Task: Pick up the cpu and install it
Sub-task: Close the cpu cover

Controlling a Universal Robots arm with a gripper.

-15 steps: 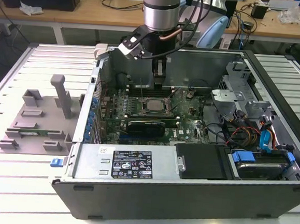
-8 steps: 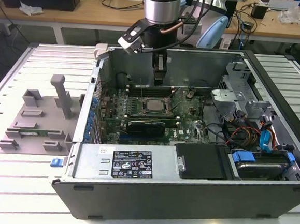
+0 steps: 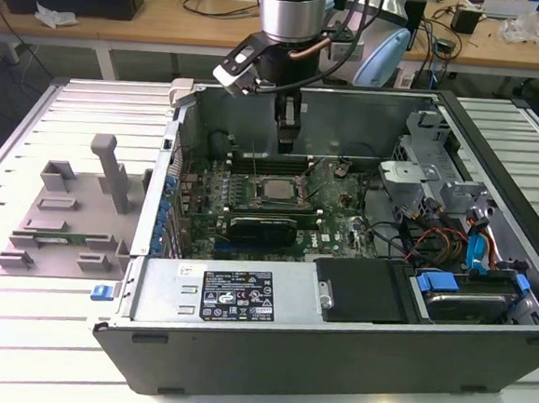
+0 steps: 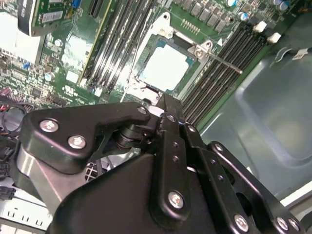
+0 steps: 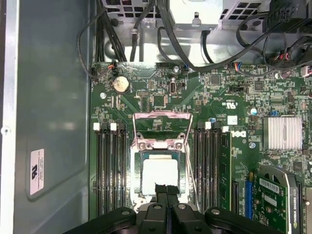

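Observation:
The cpu [image 3: 275, 189], a pale silver square, lies flat in the socket on the green motherboard [image 3: 329, 216] inside the open computer case. In both wrist views the cpu [image 4: 165, 67] [image 5: 159, 174] sits inside the socket's metal frame, with the load plate [image 5: 163, 130] swung up beside it. My gripper [image 3: 286, 145] hangs a little above the socket. Its black fingertips [image 5: 165, 191] are pressed together over the chip's near edge, and nothing is between them. In the second wrist view the gripper [image 4: 168, 108] points at the chip's corner.
Memory slots [image 5: 109, 170] flank the socket, and a green memory stick [image 5: 225, 161] stands in one. A graphics card [image 3: 263, 224], the power supply [image 3: 244, 293], cables [image 3: 434, 242] and a drive cage [image 3: 422, 167] crowd the case. A grey fixture tray [image 3: 68, 209] lies at the exterior view's left.

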